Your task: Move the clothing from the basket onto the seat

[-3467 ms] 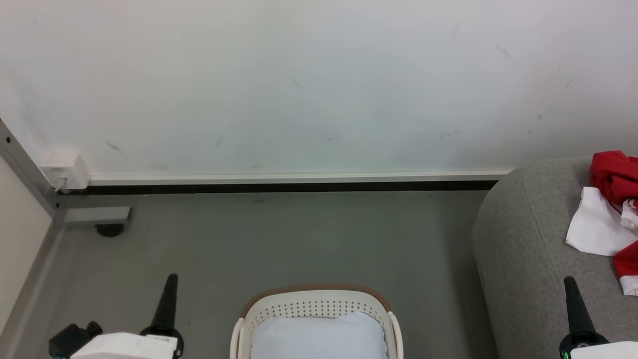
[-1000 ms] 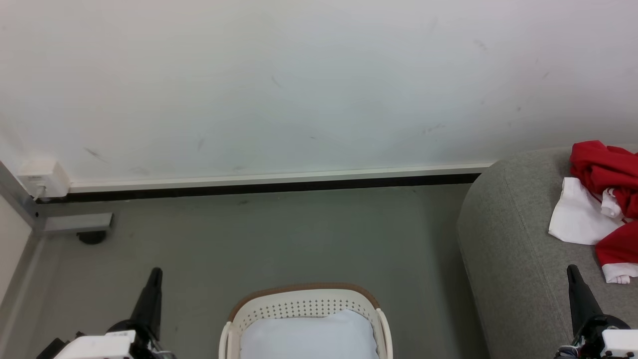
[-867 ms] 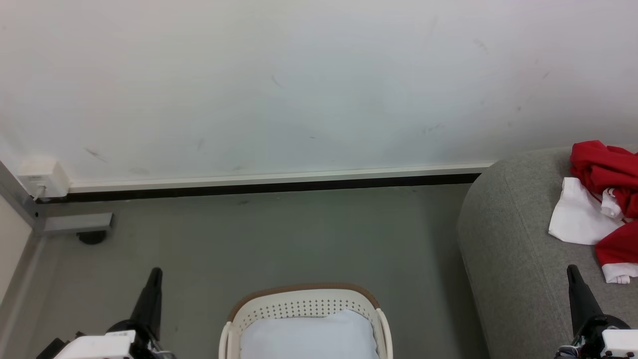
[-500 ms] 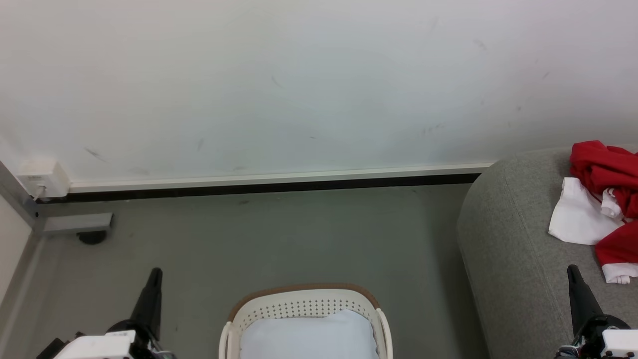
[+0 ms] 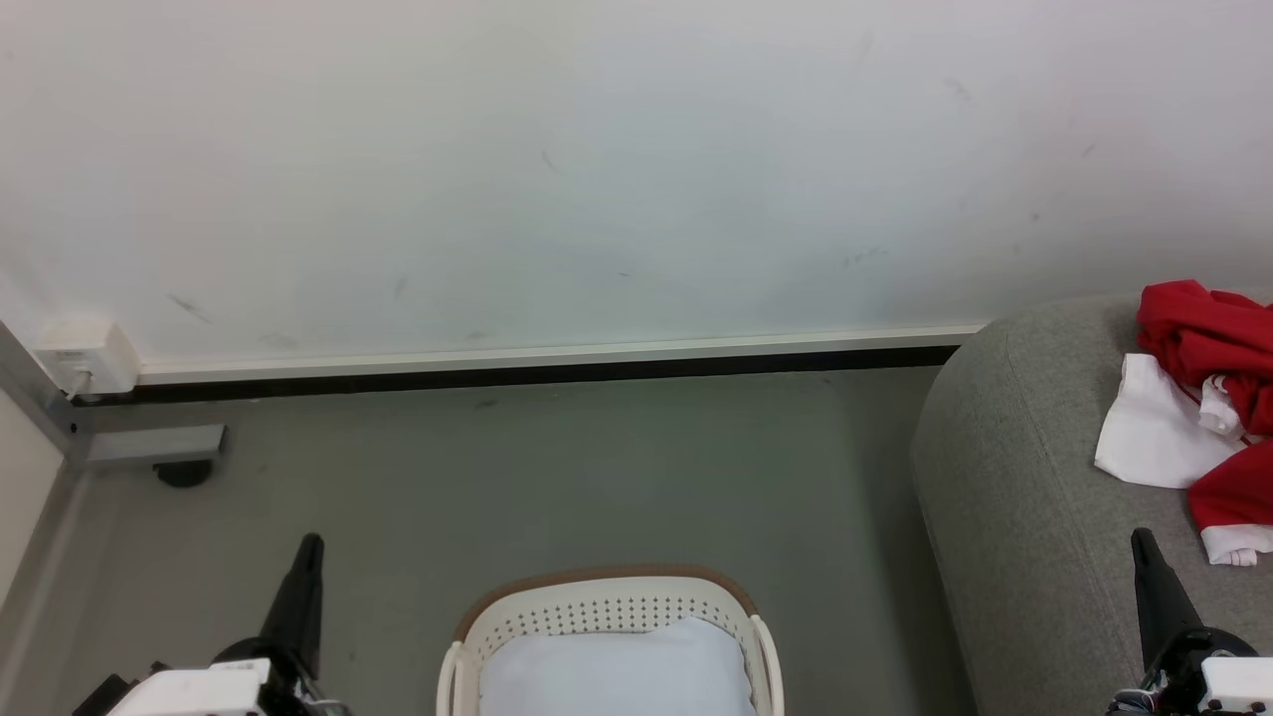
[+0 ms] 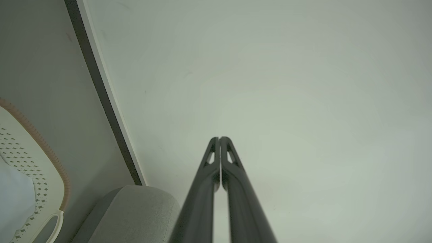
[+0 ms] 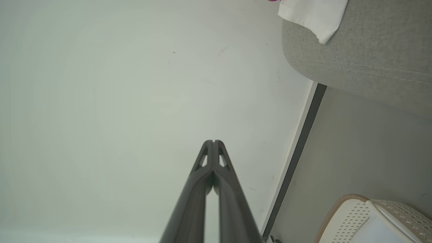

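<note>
Grey floor (image 5: 597, 477), scuffed white wall (image 5: 597, 149); one basket (image 5: 602, 609) with one pale cushion (image 5: 612, 671); one seat (image 5: 1014, 477), right, bearing the clothing (image 5: 1198, 323); left gripper (image 5: 311, 544) and right gripper (image 5: 1142, 539) clenched, empty.

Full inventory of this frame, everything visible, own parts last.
clothing: one heap, piece count unclear, red and white, on the sofa at the right edge
sofa: one, light grey, right
basket: one, cream with brown rim, on the floor, bottom centre
cushion: one, pale blue-white, inside the basket
wall box: one, white, low on the wall, far left
frame foot: one, grey, floor at left
skirting: one, white over black, along the wall base
left arm's fingers: two, dark, pressed together, lower left
right arm's fingers: two, dark, pressed together, lower right
</note>
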Motion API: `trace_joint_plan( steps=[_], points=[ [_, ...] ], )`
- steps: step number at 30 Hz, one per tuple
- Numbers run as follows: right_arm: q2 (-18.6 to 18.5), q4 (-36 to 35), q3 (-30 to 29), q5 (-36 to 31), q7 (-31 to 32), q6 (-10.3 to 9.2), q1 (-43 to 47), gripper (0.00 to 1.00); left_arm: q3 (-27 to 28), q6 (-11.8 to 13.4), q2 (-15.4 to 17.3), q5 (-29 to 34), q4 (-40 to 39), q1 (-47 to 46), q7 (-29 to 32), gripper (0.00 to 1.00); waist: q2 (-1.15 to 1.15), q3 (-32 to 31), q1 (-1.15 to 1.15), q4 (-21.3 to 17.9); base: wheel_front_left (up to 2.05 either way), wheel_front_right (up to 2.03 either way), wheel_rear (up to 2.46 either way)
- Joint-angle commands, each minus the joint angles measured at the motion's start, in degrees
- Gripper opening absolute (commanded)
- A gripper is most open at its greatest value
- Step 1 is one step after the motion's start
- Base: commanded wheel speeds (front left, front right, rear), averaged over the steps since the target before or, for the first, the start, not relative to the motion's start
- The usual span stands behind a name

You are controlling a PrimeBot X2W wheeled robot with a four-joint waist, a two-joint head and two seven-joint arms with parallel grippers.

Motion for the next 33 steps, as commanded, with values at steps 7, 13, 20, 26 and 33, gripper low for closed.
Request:
trace_joint_plan(
  steps=[7, 13, 20, 26, 33],
  points=[
    [0.1, 0.2, -0.2, -0.3, 0.2, -0.12, -0.7, 0.0, 0.2, -0.2, 0.1, -0.5, -0.2, -0.4, 0.2, 0.0, 0.0, 0.0, 0.0, 0.0, 0.0, 0.0, 0.0],
    [0.1, 0.1, -0.3, -0.3, 0.2, -0.12, -0.7, 0.0, 0.2, -0.2, 0.1, -0.5, -0.2, -0.4, 0.3, 0.0, 0.0, 0.0, 0.0, 0.0, 0.0, 0.0, 0.0],
    [0.1, 0.2, -0.3, -0.4, 0.1, -0.12, -0.7, 0.0, 0.2, -0.2, 0.1, -0.5, -0.2, -0.4, 0.2, 0.0, 0.0, 0.0, 0.0, 0.0, 0.0, 0.0, 0.0],
    [0.1, 0.2, -0.3, -0.4, 0.2, -0.12, -0.7, 0.0, 0.2, -0.2, 0.1, -0.5, -0.2, -0.4, 0.3, 0.0, 0.0, 0.0, 0.0, 0.0, 0.0, 0.0, 0.0],
    [0.2, 0.2, -0.4, -0.4, 0.2, -0.12, -0.7, 0.0, 0.2, -0.2, 0.1, -0.5, -0.2, -0.4, 0.3, 0.0, 0.0, 0.0, 0.0, 0.0, 0.0, 0.0, 0.0]
  ],
)
